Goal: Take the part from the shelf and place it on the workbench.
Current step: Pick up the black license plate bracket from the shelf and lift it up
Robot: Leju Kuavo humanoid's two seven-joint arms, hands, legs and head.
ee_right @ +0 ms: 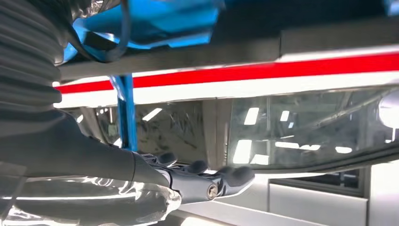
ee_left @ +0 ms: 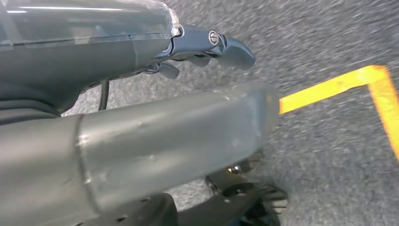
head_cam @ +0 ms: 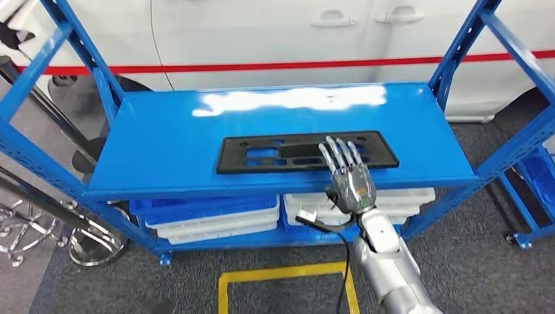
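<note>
Right hand point(head_cam: 348, 178) reaches over the blue shelf's point(head_cam: 163, 150) front edge, fingers straight and apart, tips raised above the black part point(head_cam: 262, 154) near its right end, holding nothing. Part lies flat mid-shelf. Left hand point(ee_left: 202, 47) hangs above grey floor point(ee_left: 329, 155), grip unclear.

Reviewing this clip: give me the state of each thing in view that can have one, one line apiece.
black part: lying flat on the blue shelf's top board, not lifted.
right hand: fingers spread and extended over the part's right portion, no grip.
left hand: hanging above the grey floor, holding nothing.
blue shelf: upright, trays stacked on its lower level.
</note>
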